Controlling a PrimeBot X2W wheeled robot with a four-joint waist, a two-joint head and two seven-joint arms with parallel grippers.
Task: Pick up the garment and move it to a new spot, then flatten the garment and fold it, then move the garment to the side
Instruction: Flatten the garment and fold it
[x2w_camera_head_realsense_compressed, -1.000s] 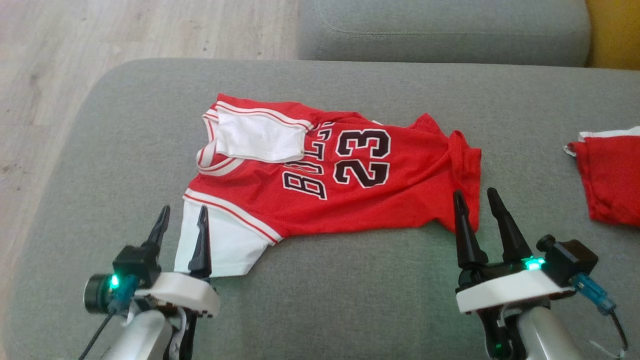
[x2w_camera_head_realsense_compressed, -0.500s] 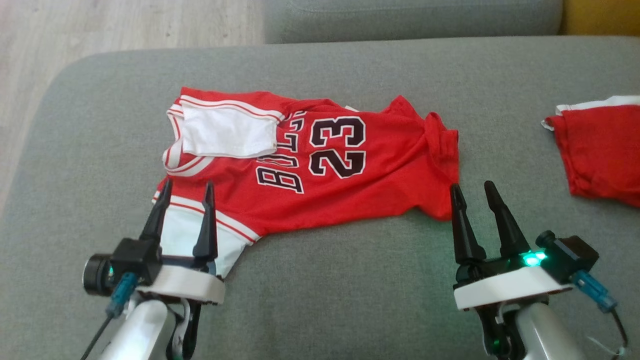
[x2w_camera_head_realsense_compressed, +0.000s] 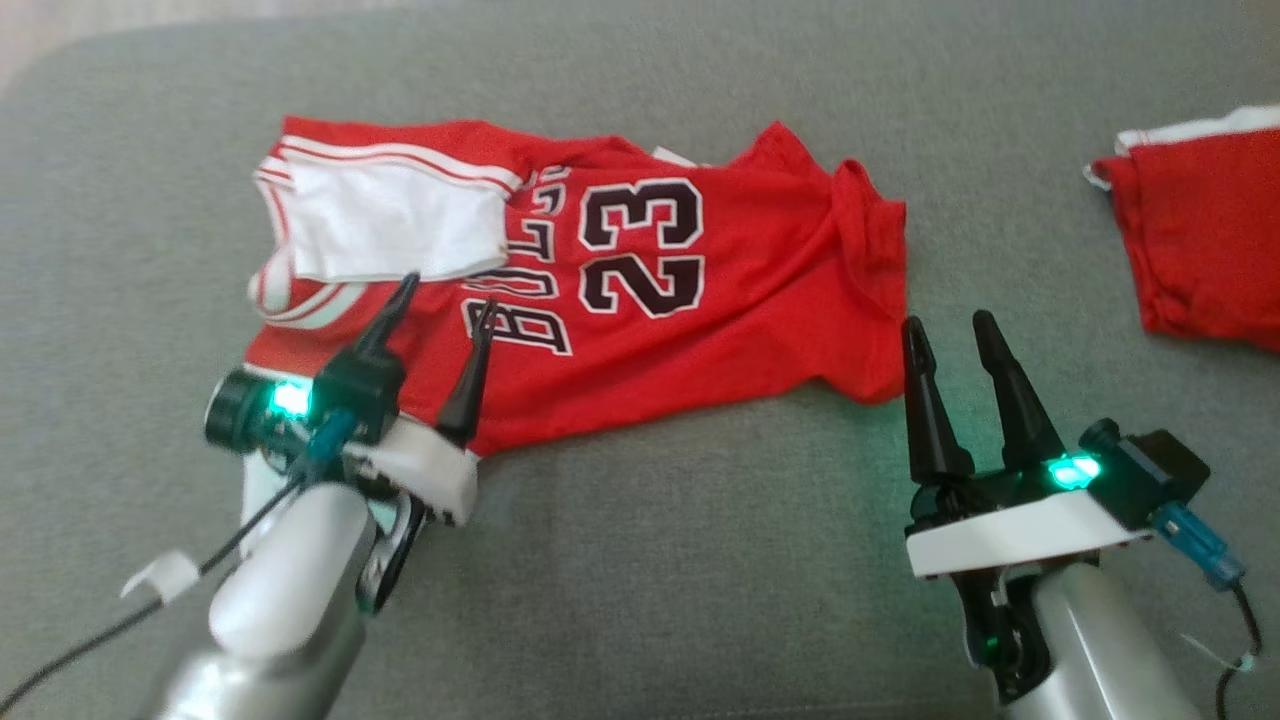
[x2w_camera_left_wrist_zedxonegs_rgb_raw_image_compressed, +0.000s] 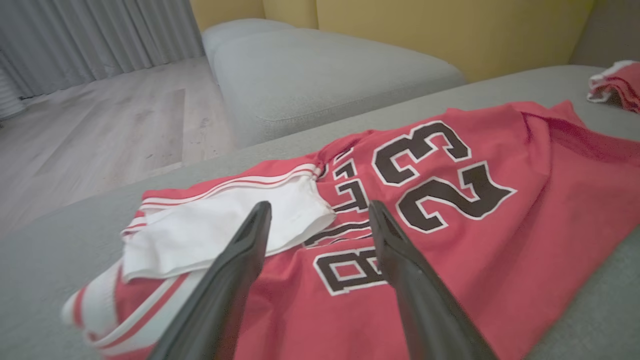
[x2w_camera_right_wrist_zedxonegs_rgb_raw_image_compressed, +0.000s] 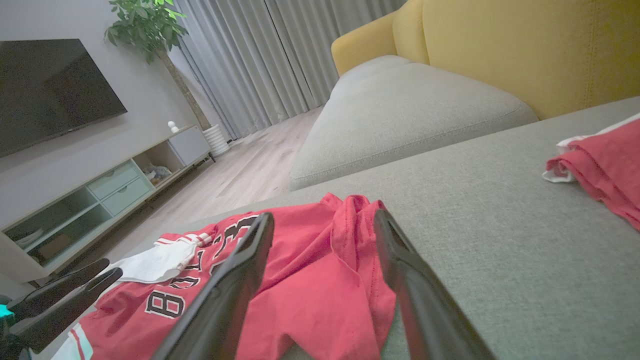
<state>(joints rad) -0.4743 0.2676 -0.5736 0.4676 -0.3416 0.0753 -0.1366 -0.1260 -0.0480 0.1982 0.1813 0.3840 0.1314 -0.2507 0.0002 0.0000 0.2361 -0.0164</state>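
The garment (x2w_camera_head_realsense_compressed: 740, 330) is a red jersey with "23", black lettering and white sleeves, spread crumpled on the grey sofa seat (x2w_camera_head_realsense_compressed: 700, 560). One white sleeve is folded over its chest. My left gripper (x2w_camera_head_realsense_compressed: 448, 295) hovers open over the jersey's near-left part, fingertips beside the lettering and the folded white sleeve, nothing between them. In the left wrist view the gripper (x2w_camera_left_wrist_zedxonegs_rgb_raw_image_compressed: 319, 206) frames the lettering on the garment (x2w_camera_left_wrist_zedxonegs_rgb_raw_image_compressed: 525, 210). My right gripper (x2w_camera_head_realsense_compressed: 948, 322) is open just off the jersey's near-right hem corner. The right wrist view puts that gripper (x2w_camera_right_wrist_zedxonegs_rgb_raw_image_compressed: 322, 215) around the bunched hem (x2w_camera_right_wrist_zedxonegs_rgb_raw_image_compressed: 310, 280).
Another red and white piece of clothing (x2w_camera_head_realsense_compressed: 1210, 240) lies at the seat's right edge. A second grey cushion (x2w_camera_left_wrist_zedxonegs_rgb_raw_image_compressed: 325, 75) and a yellow backrest (x2w_camera_right_wrist_zedxonegs_rgb_raw_image_compressed: 525, 45) stand beyond. Wooden floor (x2w_camera_left_wrist_zedxonegs_rgb_raw_image_compressed: 100, 130) drops off past the seat's far-left edge. Bare seat lies near me.
The head camera has tilted down. My left gripper moved forward and right, from the near white sleeve to over the jersey's chest. The right gripper has hardly moved.
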